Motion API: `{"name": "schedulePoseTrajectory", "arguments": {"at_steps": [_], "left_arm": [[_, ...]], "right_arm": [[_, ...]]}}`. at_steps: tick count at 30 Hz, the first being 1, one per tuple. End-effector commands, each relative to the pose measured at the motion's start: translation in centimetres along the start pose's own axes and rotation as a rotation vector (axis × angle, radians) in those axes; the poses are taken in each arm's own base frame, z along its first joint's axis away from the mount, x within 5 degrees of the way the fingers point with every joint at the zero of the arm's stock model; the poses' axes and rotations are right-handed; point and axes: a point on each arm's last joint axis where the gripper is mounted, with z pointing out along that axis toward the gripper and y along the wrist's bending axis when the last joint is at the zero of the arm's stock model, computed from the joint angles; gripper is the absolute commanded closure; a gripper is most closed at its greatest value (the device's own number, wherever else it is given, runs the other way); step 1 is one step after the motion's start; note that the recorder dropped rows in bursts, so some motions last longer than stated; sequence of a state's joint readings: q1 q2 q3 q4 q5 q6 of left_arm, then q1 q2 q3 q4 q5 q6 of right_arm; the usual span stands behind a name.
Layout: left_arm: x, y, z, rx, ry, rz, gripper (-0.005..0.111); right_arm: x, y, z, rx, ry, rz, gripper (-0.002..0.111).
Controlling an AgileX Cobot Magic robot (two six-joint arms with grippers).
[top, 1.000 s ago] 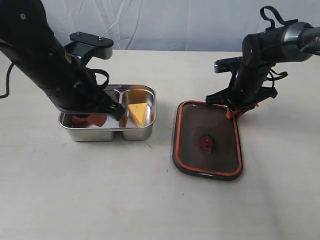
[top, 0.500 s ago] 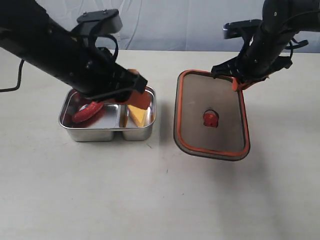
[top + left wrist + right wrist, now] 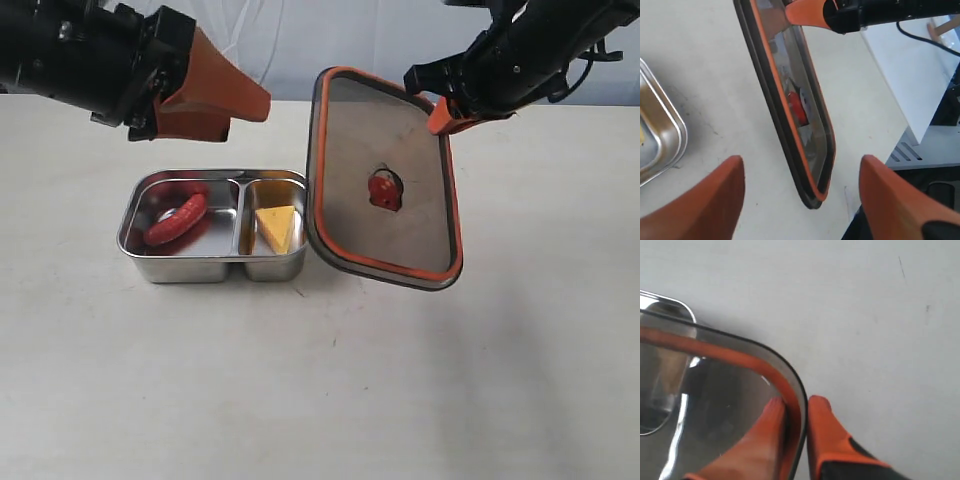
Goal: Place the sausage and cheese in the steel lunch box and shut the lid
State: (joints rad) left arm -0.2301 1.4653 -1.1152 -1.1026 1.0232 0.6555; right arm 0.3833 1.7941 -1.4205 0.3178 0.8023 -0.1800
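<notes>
My right fingers [image 3: 760,435] clamp the lid [image 3: 385,180] by its rim, tilted in the air; the steel lunch box [image 3: 215,262] sits just beside its low edge, long axes crossed; my left fingers [image 3: 705,200] are apart, empty.

The left gripper [image 3: 245,115] is withdrawn from the steel lunch box [image 3: 215,266] and is now held at the upper left of the exterior frame, its jaws spread wide where they were closed a second ago. The sausage [image 3: 176,220], previously half hidden, is left lying free in the left compartment [image 3: 218,225]. The lid [image 3: 400,235], formerly flat on the table [image 3: 300,400] at the right, is lifted by the right gripper [image 3: 440,112], carried leftward and tilted. Its lower left edge is brought just beside the box, seemingly without touching. The right gripper is shifted upwards and slightly left.
</notes>
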Motion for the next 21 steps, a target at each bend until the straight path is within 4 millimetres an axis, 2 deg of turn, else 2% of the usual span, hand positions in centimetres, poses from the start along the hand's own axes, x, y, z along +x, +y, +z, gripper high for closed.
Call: {"name": "schedulePoseTrajectory", "arguments": {"at_steps": [1,14,21], "left_arm": [[-0.1,-0.7,-0.3,0.068,-0.025,0.001,0.044],[-0.5,-0.1,0.1,0.017,-0.059,0.017,0.044],[-0.4,0.0,0.1,0.006,-0.05,0.03,0.044]], "right_arm": [[-0.3,0.7,-0.9,-0.071,-0.04,0.009,0.109],[-0.4,1.4,-1.1,-0.133,-0.056,0.003,0.109],[-0.4,5.0,-0.5,-0.179,-0.083,-0.059,0.109]]}}
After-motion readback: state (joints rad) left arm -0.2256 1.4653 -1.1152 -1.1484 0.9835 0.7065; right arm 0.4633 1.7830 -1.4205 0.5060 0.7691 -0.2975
